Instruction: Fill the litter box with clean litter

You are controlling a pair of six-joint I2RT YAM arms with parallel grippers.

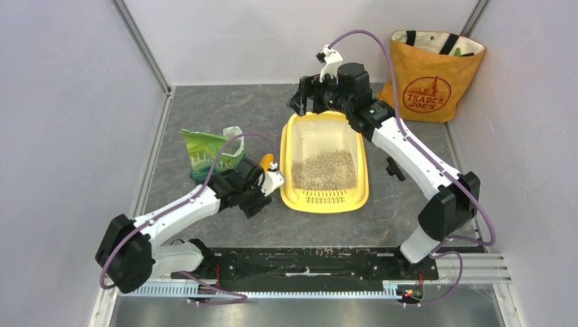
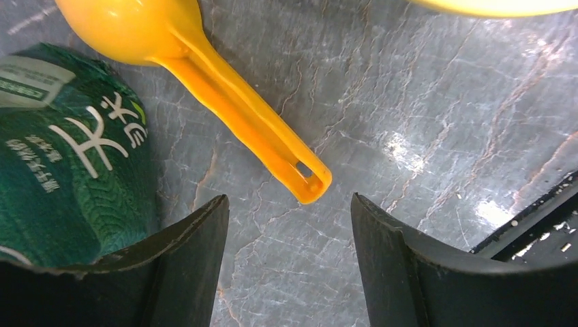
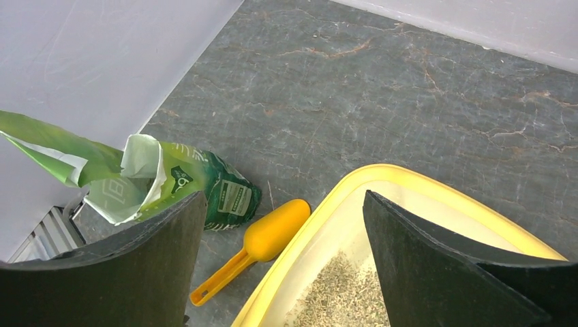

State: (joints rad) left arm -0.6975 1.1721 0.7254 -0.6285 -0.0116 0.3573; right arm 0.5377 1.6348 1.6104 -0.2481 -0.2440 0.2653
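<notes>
The yellow litter box [image 1: 289, 191] lies mid-table with its grate end toward me. Grey-beige litter [image 1: 324, 169] covers its near half; the far half is pale and bare. The green litter bag [image 1: 204, 153] stands open to its left. An orange-yellow scoop [image 1: 268, 162] lies between bag and box. My left gripper [image 1: 270, 182] is open and empty, low over the table, just short of the scoop's handle end [image 2: 310, 184]. My right gripper [image 1: 305, 99] is open and empty above the box's far rim [image 3: 307, 231].
An orange tote bag [image 1: 433, 75] stands at the back right corner. A small black object [image 1: 394, 167] lies right of the box. White walls close in the left, back and right. A black rail [image 1: 307, 262] runs along the near edge.
</notes>
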